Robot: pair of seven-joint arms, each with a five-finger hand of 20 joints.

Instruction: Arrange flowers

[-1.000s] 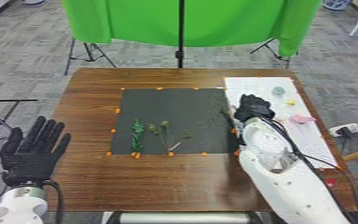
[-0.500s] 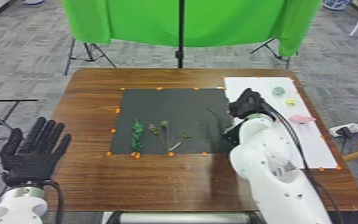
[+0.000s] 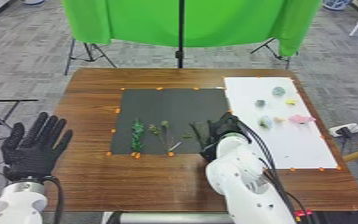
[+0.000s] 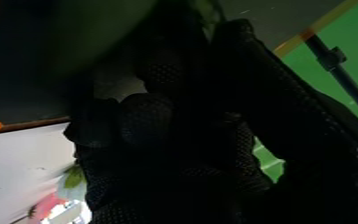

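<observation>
Away from the table's (image 3: 87,185) right edge has come a green sprig (image 4: 95,30), now over the black sheet (image 3: 158,105), seemingly gripped in the right hand's (image 3: 221,126) curled fingers so it can join the leafy stem (image 3: 137,135), laid pointing away from the near edge. Beyond the left edge, the left hand (image 3: 29,156) is open, probably to leave working room.

High head view facing down, wrist view close on right hand (image 3: 226,126), 2 sharing green cloth (image 3: 238,25)
</observation>
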